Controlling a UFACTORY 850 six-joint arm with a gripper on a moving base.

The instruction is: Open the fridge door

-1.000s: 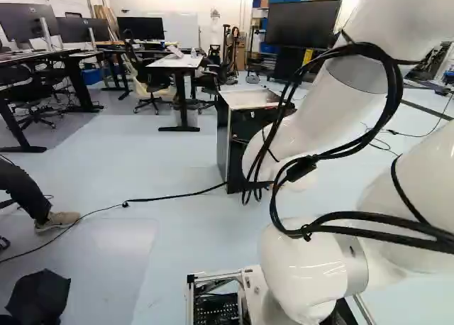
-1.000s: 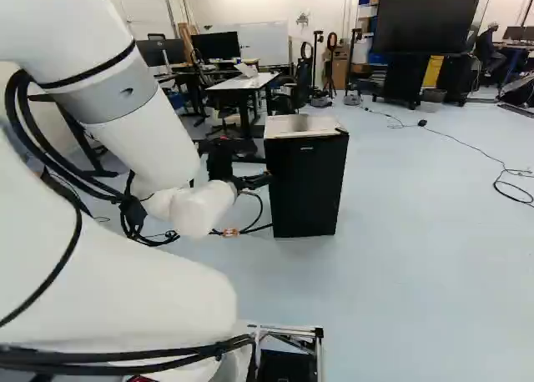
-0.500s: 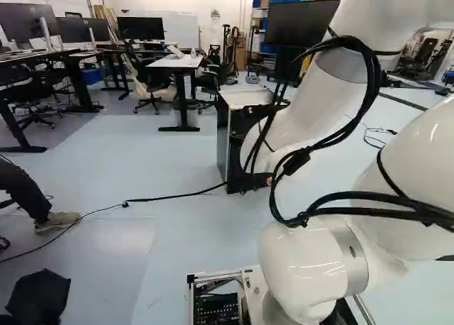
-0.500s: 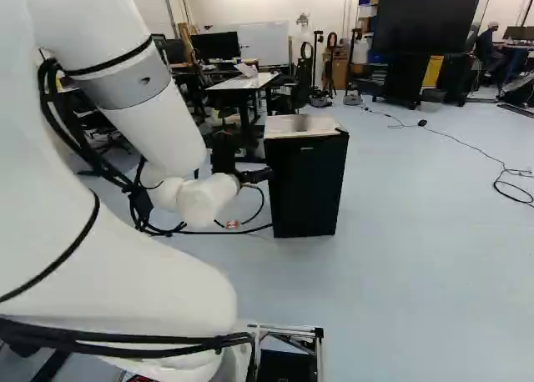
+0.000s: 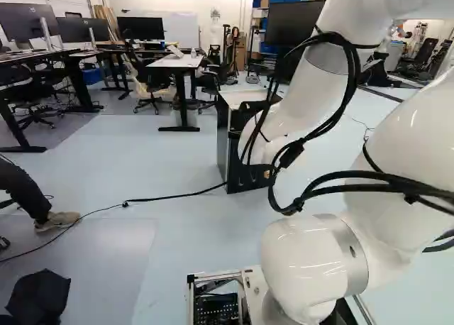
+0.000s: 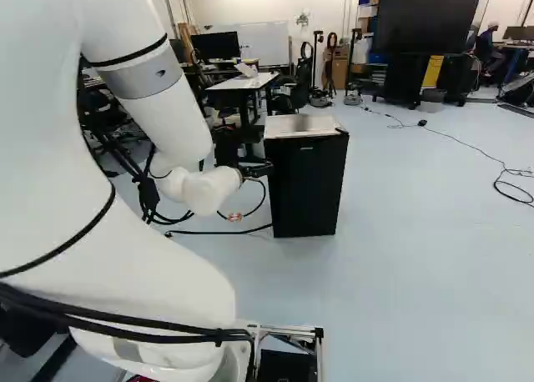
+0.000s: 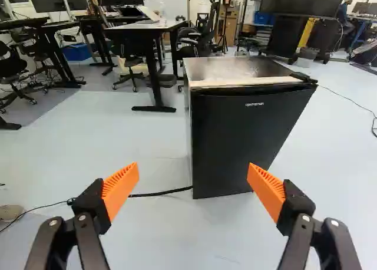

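The black fridge (image 6: 305, 186) stands upright on the floor (image 6: 417, 232), its long axis vertical, its closed door (image 7: 247, 137) facing near, toward the base. A dark fitting (image 7: 303, 77) sits at its top's near right corner. The gripper (image 6: 265, 170) is nearer, to the left of the fridge's middle; its fingers stand wide apart, orange pads (image 7: 122, 188) holding and touching nothing. A black cable (image 5: 170, 198) runs along the floor from the left to the fridge's foot. Farther left stands a white-topped desk (image 6: 242, 83); far right, a large screen (image 6: 427, 19).

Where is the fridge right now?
The fridge stands on the floor in the right base view, right of and nearer than the white table, ahead of the open gripper.
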